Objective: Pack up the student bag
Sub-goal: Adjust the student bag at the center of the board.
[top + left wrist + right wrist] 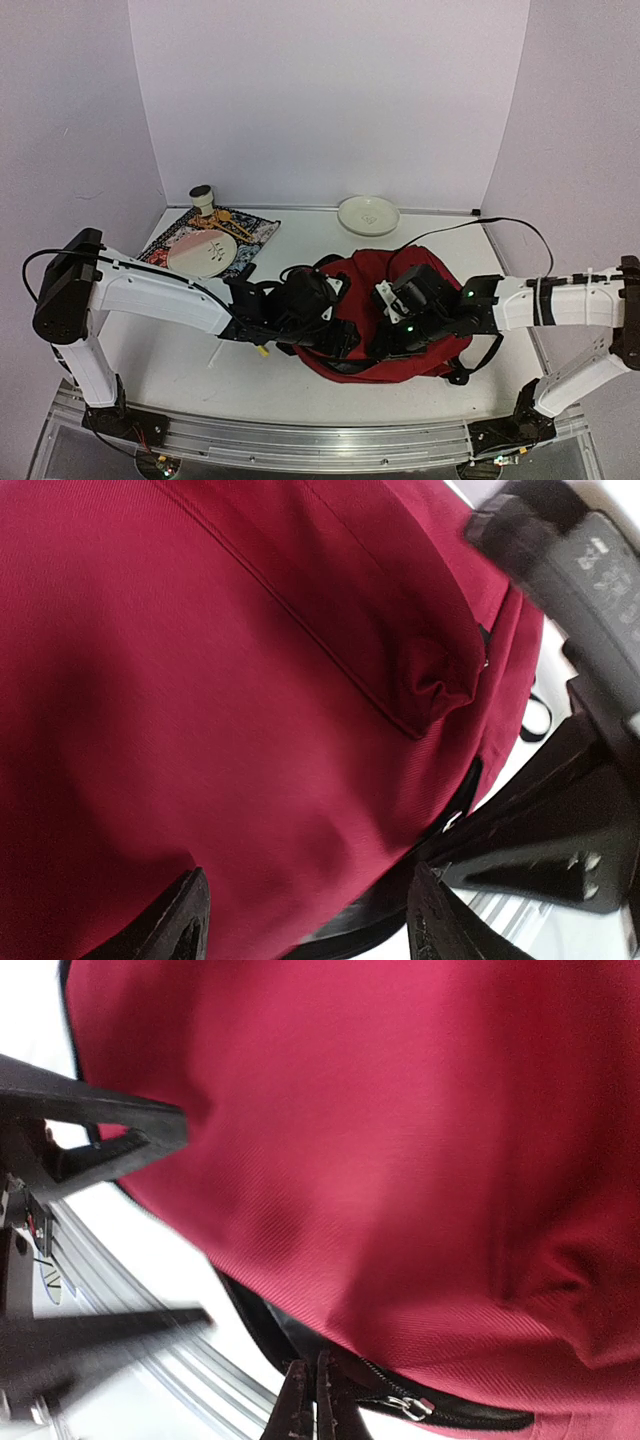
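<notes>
While both arms leaned in over it, the bag (362,285) lay slumped on a white table (180,370), dark red, with black straps trailing off its near and right sides. Pale lilac-white walls (330,100) closed the table in behind the bag and to both sides of it. A metal rail (320,442) ran along the table edge in front of the bag.

Behind the bag and to the left lay a patterned mat (258,232) carrying a pinkish plate (200,255), with a small cup (202,194) at the mat's far corner. Straight behind the bag sat a white dish (368,214). A black cable (500,222) looped over the table right of the bag.

Left gripper (310,920): fingers spread apart, hovering close over the red fabric, nothing between them. A stitched seam (300,620) crossed that panel and ended by a puckered fold (440,680).

Right gripper (308,1400): fingers pressed together at the bag's black zip edge (470,1420), just beside the metal zip pull (405,1405); couldn't tell if they pinched any of it.

Writing: pale marks on the other arm's dark housing (600,565), seen from the left wrist, too blurred to read. Marks on the plate were too small to read.
</notes>
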Motion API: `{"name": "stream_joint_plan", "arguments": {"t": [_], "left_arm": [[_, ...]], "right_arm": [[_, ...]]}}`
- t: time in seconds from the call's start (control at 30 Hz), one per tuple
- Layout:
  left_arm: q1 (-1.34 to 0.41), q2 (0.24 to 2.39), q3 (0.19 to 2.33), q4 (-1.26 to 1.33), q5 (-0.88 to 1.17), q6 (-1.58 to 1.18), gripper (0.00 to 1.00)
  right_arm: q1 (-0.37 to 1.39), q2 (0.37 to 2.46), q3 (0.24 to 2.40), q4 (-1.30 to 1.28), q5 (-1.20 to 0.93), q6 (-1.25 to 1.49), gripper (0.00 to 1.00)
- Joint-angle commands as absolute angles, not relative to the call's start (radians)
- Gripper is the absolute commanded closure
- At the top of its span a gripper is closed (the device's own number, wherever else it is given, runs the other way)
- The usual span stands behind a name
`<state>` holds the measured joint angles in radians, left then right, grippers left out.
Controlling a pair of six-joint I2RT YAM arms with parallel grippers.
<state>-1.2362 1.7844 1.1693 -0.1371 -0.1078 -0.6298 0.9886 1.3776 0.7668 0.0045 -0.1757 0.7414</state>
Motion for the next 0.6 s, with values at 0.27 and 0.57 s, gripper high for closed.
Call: {"name": "stream_joint_plan", "arguments": {"t": [0.27, 0.57], "left_arm": [[-1.235, 1.637, 1.053, -0.075, -0.179, -0.706, 0.34], [-1.236, 1.595, 0.992, -0.046, -0.165, -0.73, 0.34]], "right_arm": [[1.025, 1.53, 0.976, 0.084, -0.211, 0.684, 0.94], [1.024, 1.462, 0.95, 0.004, -0.067, 0.647, 0.63]]}}
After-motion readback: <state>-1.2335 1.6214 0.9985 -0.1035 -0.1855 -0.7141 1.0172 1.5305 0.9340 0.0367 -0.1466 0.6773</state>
